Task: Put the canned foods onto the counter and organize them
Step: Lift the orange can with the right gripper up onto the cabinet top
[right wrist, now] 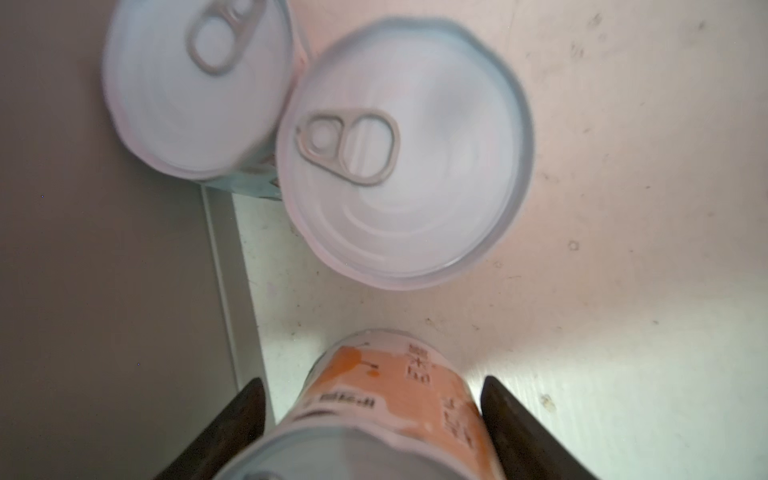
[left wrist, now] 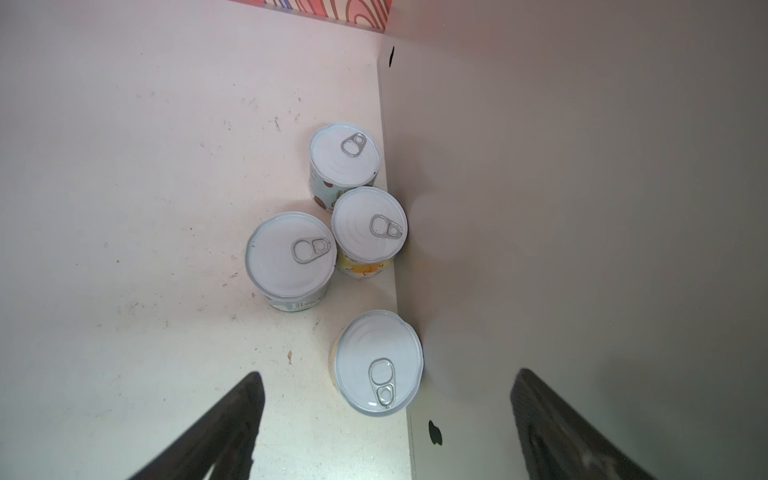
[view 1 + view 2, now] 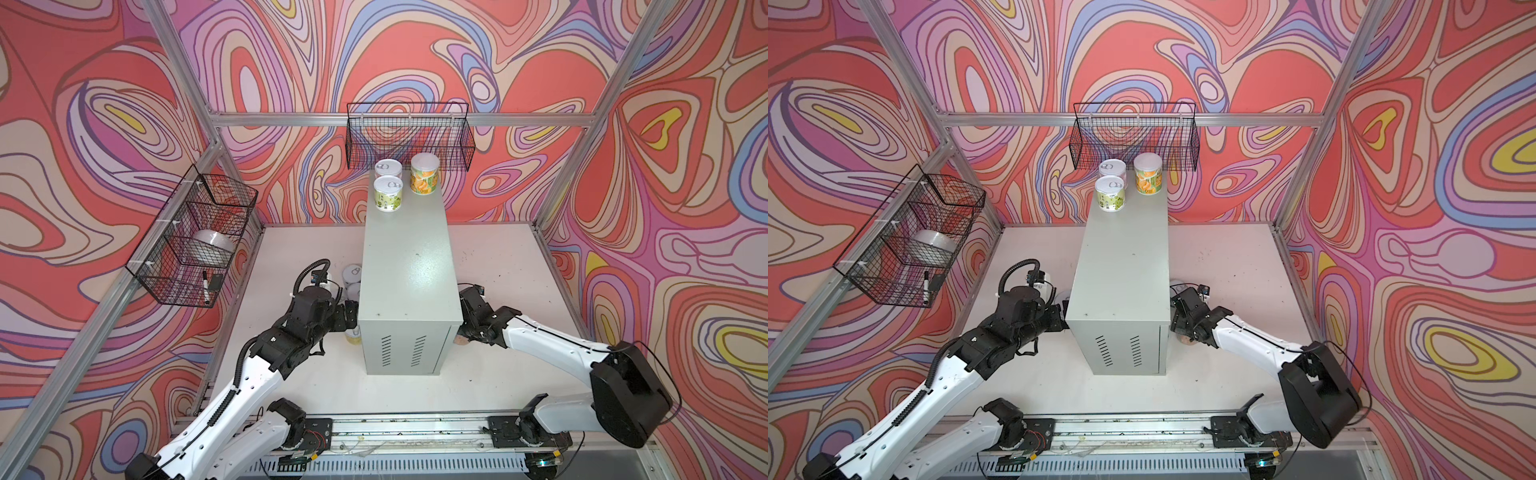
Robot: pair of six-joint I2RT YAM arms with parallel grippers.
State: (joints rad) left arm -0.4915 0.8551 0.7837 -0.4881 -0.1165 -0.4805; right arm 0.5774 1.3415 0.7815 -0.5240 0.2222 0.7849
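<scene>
Beside the cabinet (image 3: 407,266), one on each flank, both arms crouch low over the bench (image 3: 503,266); left jaws hang wide apart above four cans (image 2: 291,253) set close to the cabinet's wall; right jaws flank an orange can (image 1: 395,386), clamped or not I cannot tell; two cans (image 1: 407,153) stand just beyond; three cans (image 3: 424,172) occupy the cabinet's far end, the rest of its top open.

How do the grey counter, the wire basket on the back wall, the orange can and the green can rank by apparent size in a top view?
1. counter
2. wire basket
3. orange can and green can: nearly alike. The orange can seems slightly taller, but this is unsure.
</scene>
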